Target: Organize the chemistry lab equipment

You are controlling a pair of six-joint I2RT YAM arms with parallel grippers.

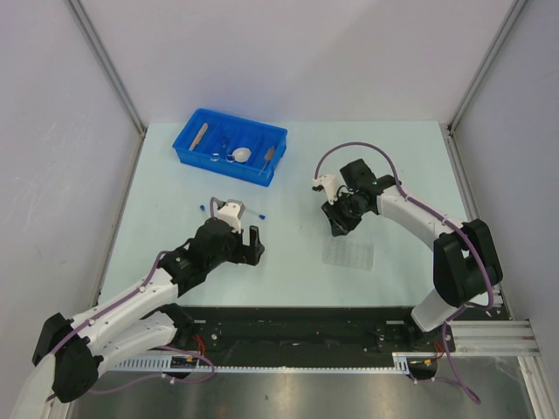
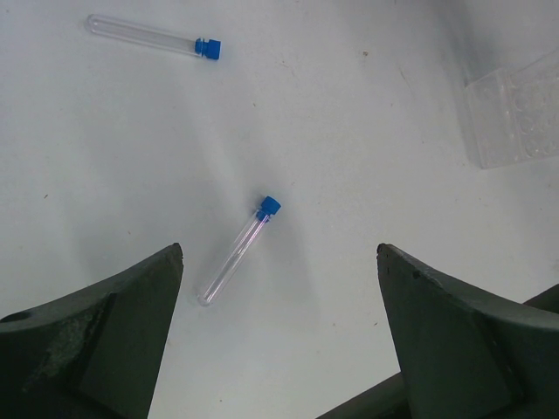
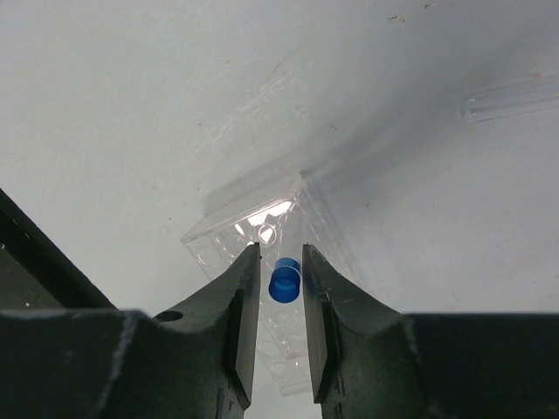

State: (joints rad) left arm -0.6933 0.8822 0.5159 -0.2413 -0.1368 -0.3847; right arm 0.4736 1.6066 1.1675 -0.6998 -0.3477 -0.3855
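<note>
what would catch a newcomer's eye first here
The blue compartmented bin at the far left of the table stands out most. Near centre, the right gripper straddles a blue-capped tube standing in the clear tube rack, while the left gripper hangs wide open over a second blue-capped tube lying flat.

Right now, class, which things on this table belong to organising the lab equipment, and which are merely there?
Belong: nearer loose tube, farther loose tube, capped tube between the right jaws, clear tube rack, wooden stick, white dish, brown-handled tool, blue bin.
Merely there: purple arm cable.
</note>
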